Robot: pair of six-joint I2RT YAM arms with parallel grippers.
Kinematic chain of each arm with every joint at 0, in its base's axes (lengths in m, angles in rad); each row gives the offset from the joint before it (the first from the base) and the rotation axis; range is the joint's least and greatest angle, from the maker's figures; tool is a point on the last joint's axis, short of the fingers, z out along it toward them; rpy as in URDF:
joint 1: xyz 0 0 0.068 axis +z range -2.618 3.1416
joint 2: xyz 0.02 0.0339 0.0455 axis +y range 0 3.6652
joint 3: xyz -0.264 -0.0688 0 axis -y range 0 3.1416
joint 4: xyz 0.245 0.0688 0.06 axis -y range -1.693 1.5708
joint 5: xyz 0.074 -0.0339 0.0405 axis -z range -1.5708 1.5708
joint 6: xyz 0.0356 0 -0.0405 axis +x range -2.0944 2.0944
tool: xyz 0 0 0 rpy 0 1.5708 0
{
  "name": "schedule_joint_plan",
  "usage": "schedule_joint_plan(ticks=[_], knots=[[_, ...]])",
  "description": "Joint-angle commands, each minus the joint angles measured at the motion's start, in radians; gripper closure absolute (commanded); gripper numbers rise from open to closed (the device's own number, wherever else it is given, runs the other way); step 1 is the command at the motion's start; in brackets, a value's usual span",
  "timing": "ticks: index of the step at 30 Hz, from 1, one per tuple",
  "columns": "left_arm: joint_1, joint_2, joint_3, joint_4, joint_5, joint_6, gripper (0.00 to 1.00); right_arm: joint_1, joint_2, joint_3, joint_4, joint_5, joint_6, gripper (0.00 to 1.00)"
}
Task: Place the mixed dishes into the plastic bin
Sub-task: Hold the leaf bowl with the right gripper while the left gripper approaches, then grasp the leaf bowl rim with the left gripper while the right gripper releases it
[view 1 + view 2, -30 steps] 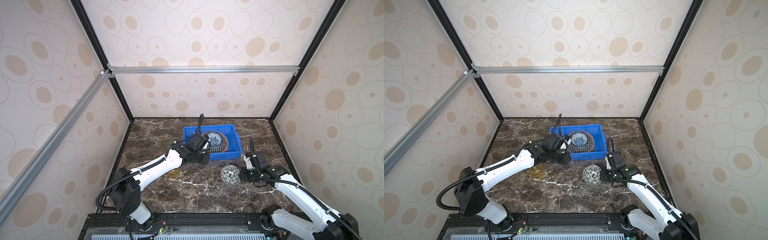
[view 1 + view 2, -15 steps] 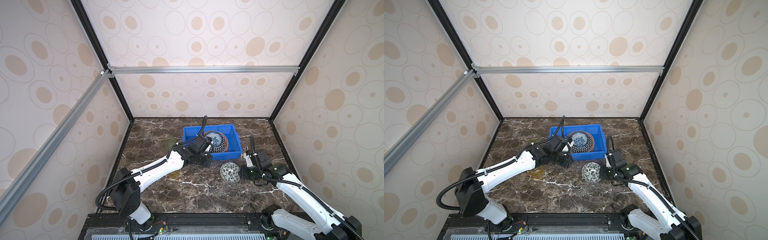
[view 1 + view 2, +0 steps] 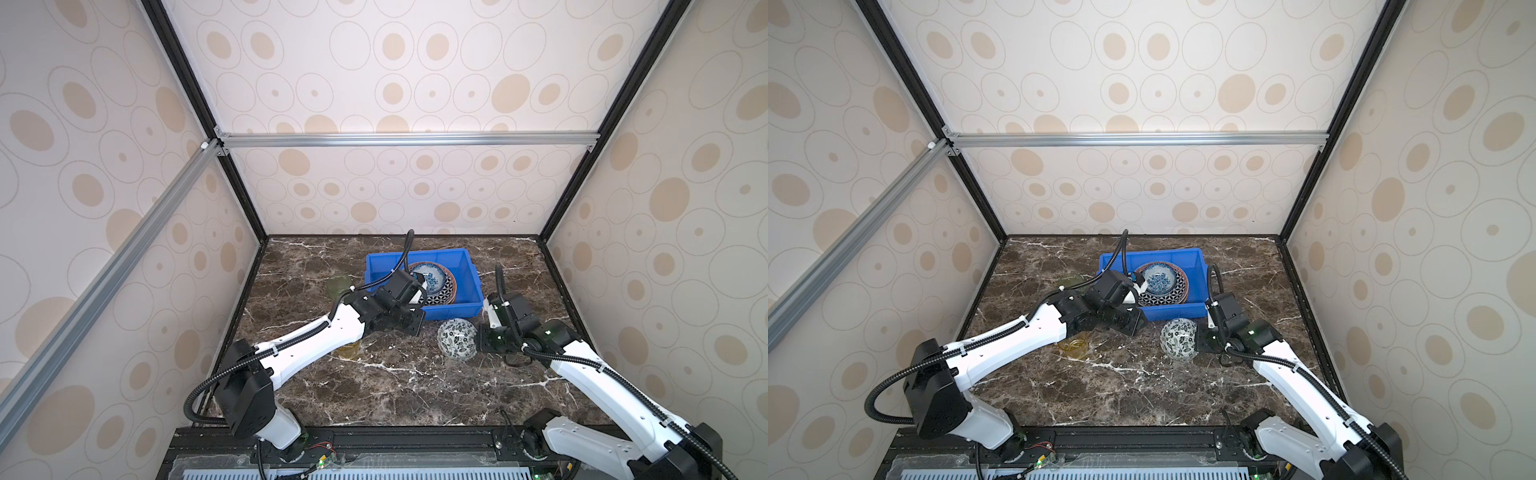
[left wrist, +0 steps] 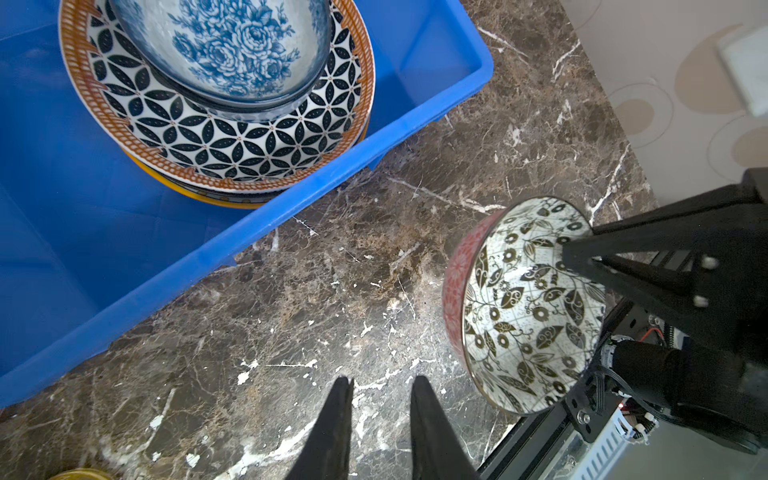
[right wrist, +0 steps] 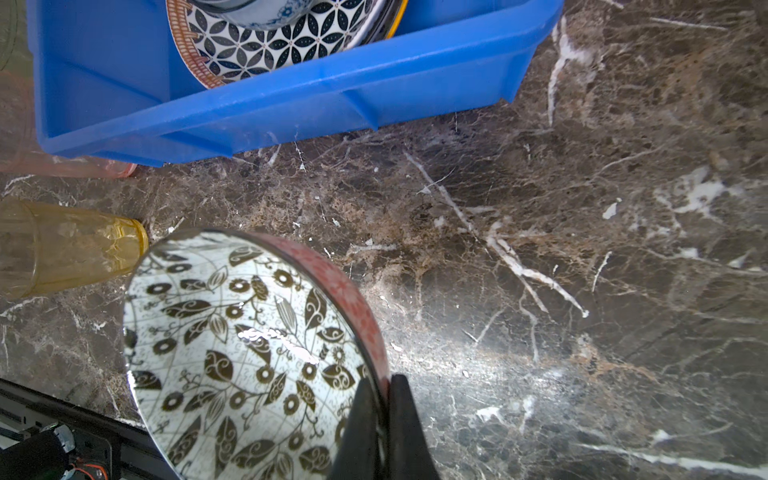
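Observation:
The blue plastic bin (image 3: 454, 312) (image 3: 1177, 312) stands at the back middle of the marble table. In it a blue-floral bowl (image 4: 224, 50) sits on a black-white geometric plate (image 4: 232, 141), which lies on other plates. My right gripper (image 5: 384, 384) (image 3: 482, 343) is shut on the rim of a black-white leaf-patterned bowl (image 3: 457, 344) (image 5: 241, 340) with a red outside. The bowl is tilted on edge just in front of the bin's near right corner. My left gripper (image 4: 382, 380) (image 3: 415, 325) hangs open and empty over the marble by the bin's near wall, left of that bowl.
A yellow cup (image 3: 348, 351) (image 5: 70, 245) stands partly under my left arm. A green cup (image 3: 338, 284) stands left of the bin. A pink cup (image 5: 116, 168) lies against the bin's near left corner. Patterned walls enclose the table on three sides.
My left gripper has barely moved, its jaws a little wider. The right gripper has carried the leaf-patterned bowl slightly left, toward the bin.

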Motion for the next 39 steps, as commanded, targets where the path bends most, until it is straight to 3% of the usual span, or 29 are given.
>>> schedule_joint_plan(ticks=[1, 12, 27, 39], knots=[[-0.016, -0.016, 0.027, 0.003, 0.004, 0.012, 0.74, 0.021, 0.007, 0.053, 0.013, 0.039, 0.015, 1.00], [-0.041, 0.008, 0.036, 0.034, 0.021, -0.001, 0.73, 0.109, 0.059, 0.113, 0.019, 0.125, 0.022, 1.00], [-0.071, 0.099, 0.095, 0.020, -0.026, -0.004, 0.73, 0.151, 0.067, 0.150, 0.037, 0.144, 0.038, 1.00], [-0.072, 0.149, 0.131, 0.002, -0.071, -0.036, 0.88, 0.171, 0.033, 0.147, 0.048, 0.156, 0.065, 1.00]])
